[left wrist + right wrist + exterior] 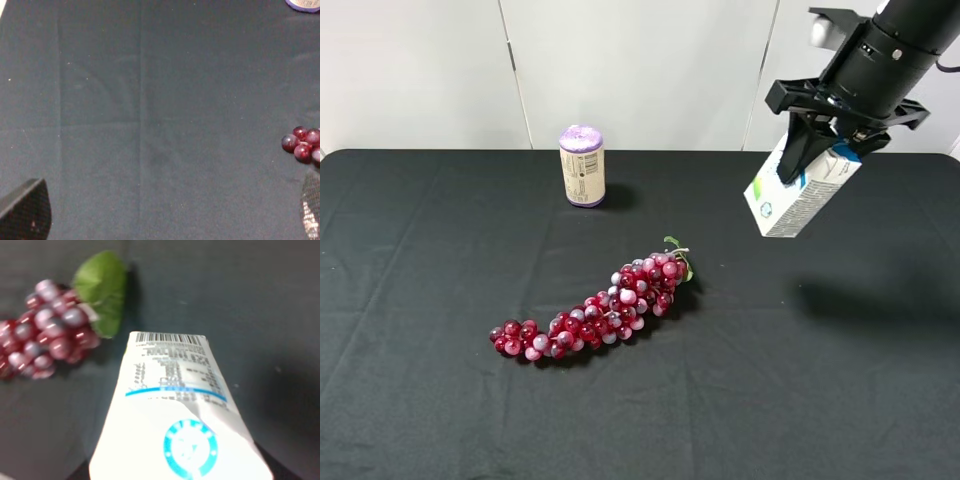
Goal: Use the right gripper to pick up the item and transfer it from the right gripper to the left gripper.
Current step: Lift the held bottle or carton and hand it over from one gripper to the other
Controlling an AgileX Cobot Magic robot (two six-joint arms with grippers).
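The item, a white drink carton [788,202] with blue and green print, hangs tilted in the air above the right back part of the table. My right gripper [823,160] is shut on its upper end. In the right wrist view the carton [175,425] fills the lower middle, barcode end pointing away. My left gripper [167,215] is out of the exterior high view. In the left wrist view its two fingertips [25,210] stand far apart at the frame's corners over bare cloth, open and empty.
A black cloth covers the table [420,400]. A red grape bunch [600,320] lies in the middle, also in the wrist views [302,145] [45,335]. A purple-topped can [582,167] stands upright at the back, its edge in the left wrist view [305,4].
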